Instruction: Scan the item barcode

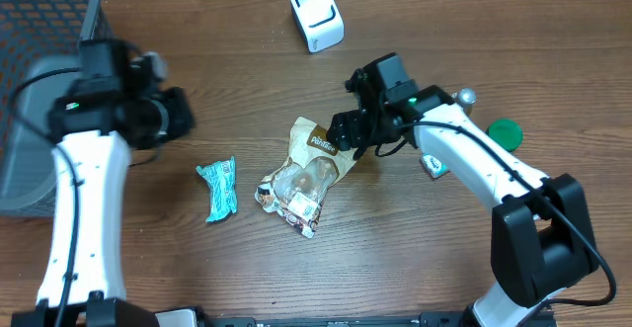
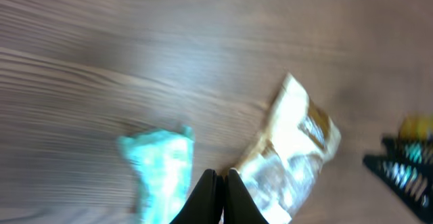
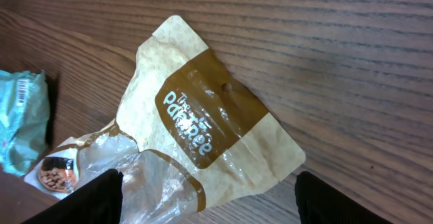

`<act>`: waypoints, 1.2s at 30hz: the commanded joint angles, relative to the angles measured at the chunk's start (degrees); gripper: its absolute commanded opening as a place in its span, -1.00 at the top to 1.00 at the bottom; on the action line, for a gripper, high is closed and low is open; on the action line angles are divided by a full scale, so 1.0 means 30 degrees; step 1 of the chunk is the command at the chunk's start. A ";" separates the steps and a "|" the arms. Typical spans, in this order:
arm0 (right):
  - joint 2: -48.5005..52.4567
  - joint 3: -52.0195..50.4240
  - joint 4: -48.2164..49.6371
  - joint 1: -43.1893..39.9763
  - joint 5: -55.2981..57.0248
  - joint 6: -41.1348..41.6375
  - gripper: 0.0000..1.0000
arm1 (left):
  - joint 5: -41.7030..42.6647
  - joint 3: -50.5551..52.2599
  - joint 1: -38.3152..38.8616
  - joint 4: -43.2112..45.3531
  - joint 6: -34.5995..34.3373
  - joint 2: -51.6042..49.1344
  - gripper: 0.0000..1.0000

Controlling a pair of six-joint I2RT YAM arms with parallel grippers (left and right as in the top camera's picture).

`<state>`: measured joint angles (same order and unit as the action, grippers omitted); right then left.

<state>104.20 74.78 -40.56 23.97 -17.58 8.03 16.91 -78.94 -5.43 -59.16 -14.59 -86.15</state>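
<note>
Far left of the snack bag (image 1: 307,174), at the edge of the wooden table (image 1: 415,268): grey mesh basket (image 1: 39,31). Closer in, yet well apart from the bag, up and to its left: left gripper (image 1: 180,118), blurred from overhead. In the left wrist view, its black fingers (image 2: 206,197) pressed together with nothing between them, hanging over bare wood with the bag's lower end just to one side. Just left of the bag, with a narrow strip of wood between the two: crumpled teal packet (image 1: 219,188), lying lengthwise toward the front edge. Then the bag itself, mid-table and flat on the wood, slanting from upper right to lower left: tan paper top with a brown band and pale lettering, clear lower half showing pale round contents, small printed label at the lowest corner. Behind the bag, well apart and near the far edge: white boxy scanner (image 1: 317,16). At the bag's upper right corner: right gripper (image 3: 208,178), spread wide, one dark finger (image 3: 88,197) off each side of the brown-banded top, above the bag and pinching nothing. Right of the bag, past the right arm: a small silver knob (image 1: 464,97), a round green lid (image 1: 505,132), and a small pale object (image 1: 432,166) tucked against the forearm, perhaps another packet, too hidden to say.
</note>
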 commanded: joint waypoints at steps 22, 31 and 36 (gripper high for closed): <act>0.2047 -0.0678 0.2382 -0.0386 -0.1807 -0.1355 -0.62 | -0.0350 0.2025 0.8983 -0.0561 0.0721 -0.8320 0.91; 0.4299 -0.0678 0.2929 -0.0386 -0.5661 -0.3067 -0.63 | -0.1836 0.2062 0.8983 -0.0619 0.0729 -0.9012 0.92; 0.4634 -0.0678 0.2288 -0.0386 -0.7380 -0.3184 -0.62 | -0.2361 0.2062 0.8983 -0.0597 0.0721 -0.9012 0.91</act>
<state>116.44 73.36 -32.62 22.85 -34.20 0.21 14.90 -73.23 21.41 -61.08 -13.30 -110.69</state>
